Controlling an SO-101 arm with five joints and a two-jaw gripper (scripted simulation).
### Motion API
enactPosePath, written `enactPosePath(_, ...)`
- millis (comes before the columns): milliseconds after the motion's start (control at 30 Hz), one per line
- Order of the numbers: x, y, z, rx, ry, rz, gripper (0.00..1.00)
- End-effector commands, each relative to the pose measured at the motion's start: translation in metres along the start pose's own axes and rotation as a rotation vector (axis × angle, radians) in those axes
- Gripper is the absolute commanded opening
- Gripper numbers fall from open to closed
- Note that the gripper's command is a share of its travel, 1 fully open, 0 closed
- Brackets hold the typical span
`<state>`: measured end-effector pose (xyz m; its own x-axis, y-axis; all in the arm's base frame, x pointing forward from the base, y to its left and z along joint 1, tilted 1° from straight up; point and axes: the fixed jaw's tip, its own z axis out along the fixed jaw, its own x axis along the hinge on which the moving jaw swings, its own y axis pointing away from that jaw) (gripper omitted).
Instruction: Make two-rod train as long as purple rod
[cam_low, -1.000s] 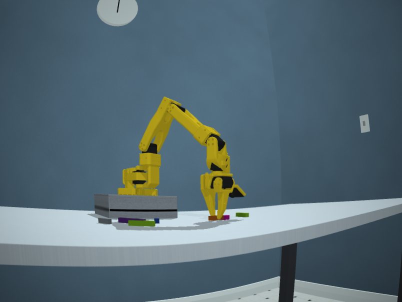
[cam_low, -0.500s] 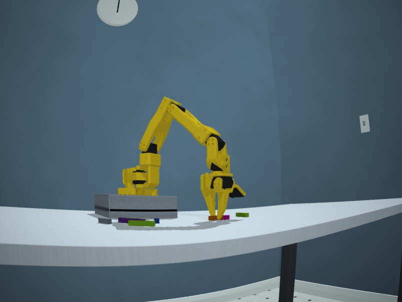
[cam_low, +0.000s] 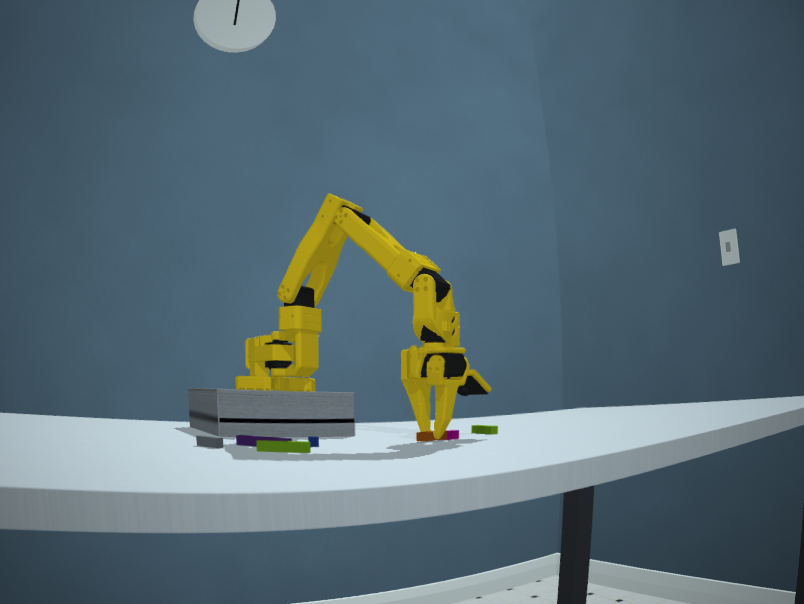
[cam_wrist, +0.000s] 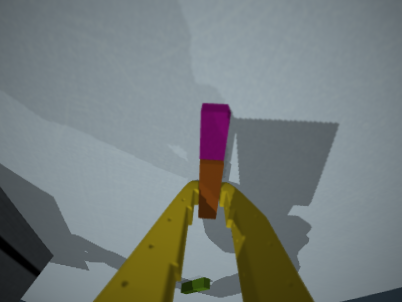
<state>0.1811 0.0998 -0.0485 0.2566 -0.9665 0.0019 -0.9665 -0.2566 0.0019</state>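
White table bearing all rods. Yellow gripper lowered to table, fingers clamped on orange rod. Magenta rod flat, end against orange rod, just beyond fingertips. Purple rod well apart, by arm base.

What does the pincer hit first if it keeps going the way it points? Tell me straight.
The pincer points down and is shut on the orange rod, low at the table. Going straight on, it would likely press the rod and its tips into the table top; any gap left is hard to judge.
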Motion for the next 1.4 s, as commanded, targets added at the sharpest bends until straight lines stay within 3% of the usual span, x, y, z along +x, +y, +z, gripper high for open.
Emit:
enactPosePath(0,-0.0021,0.0028,0.0008,-0.003,-0.001,-0.005,0.00)
enactPosePath(533,-0.0021,0.0028,0.0008,-0.003,-0.001,-0.005,0.00)
enactPosePath(1367,-0.0021,0.0028,0.0008,-0.003,-0.001,-0.005,0.08)
